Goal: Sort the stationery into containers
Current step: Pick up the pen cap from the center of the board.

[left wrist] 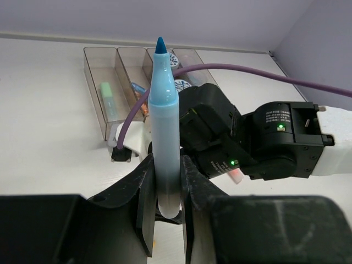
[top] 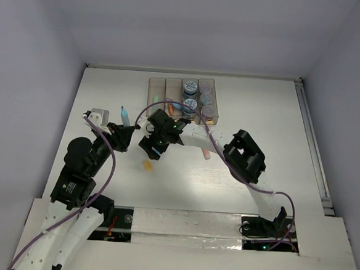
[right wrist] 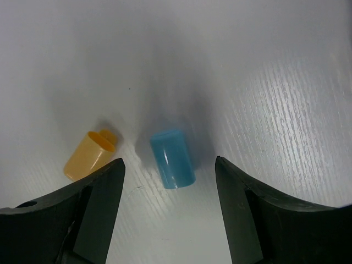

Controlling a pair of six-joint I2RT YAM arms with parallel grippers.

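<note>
My left gripper is shut on a light blue marker and holds it upright with its bare dark tip up; it also shows in the top view. My right gripper is open, pointing down at the table, with a short blue cap lying between its fingers, untouched. An orange cap lies just left of it, seen in the top view too. The four joined bins stand at the back; jars fill the two right ones.
A green stick lies in the leftmost bin and an orange item in the second. A pink marker lies on the table under the right arm. The right wrist is close to the right of the held marker.
</note>
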